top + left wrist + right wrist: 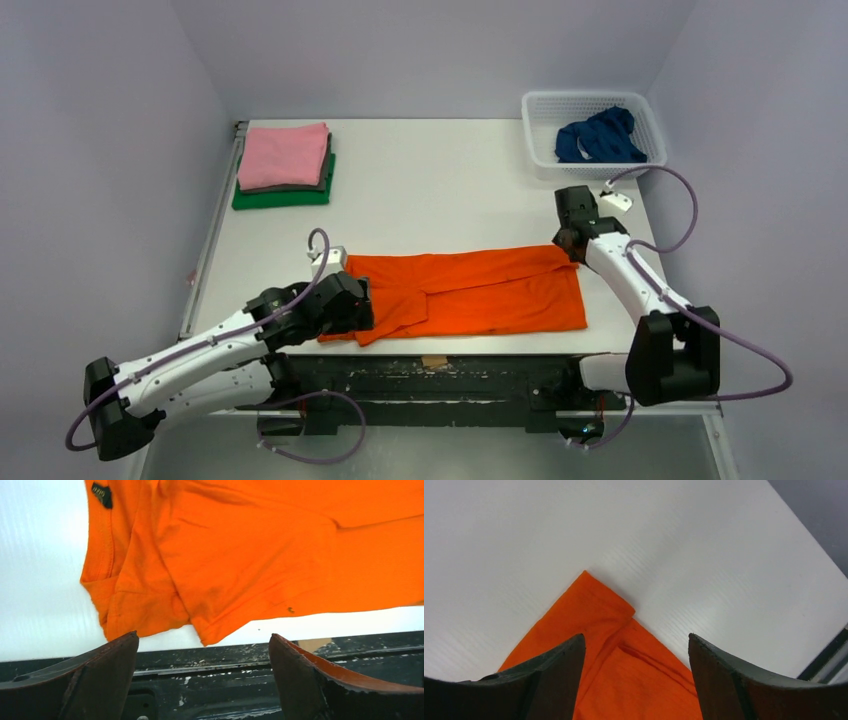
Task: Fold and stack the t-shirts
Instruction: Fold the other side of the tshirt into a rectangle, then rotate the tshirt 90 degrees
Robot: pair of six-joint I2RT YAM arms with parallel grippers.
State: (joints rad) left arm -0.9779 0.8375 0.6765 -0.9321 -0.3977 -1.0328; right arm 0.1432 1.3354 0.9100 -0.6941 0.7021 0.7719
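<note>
The bright orange t-shirt [480,290] lies folded lengthwise into a long band near the table's front edge. My left gripper [358,305] is open and empty at the shirt's near left end; the left wrist view shows the sleeve and collar end [210,565] just beyond the fingertips [115,655]. My right gripper [570,243] is open above the shirt's far right corner [624,655], holding nothing. The pink shirt [285,155], dark grey shirt [325,172] and green shirt [282,197] lie folded in a stack at the far left. The dark blue shirt [600,135] is crumpled in the basket.
The white mesh basket [592,103] stands at the far right corner of the table. A dark metal rail [450,375] runs along the table's front edge, also in the left wrist view [210,680]. A piece of tan tape [434,361] sits on the front edge.
</note>
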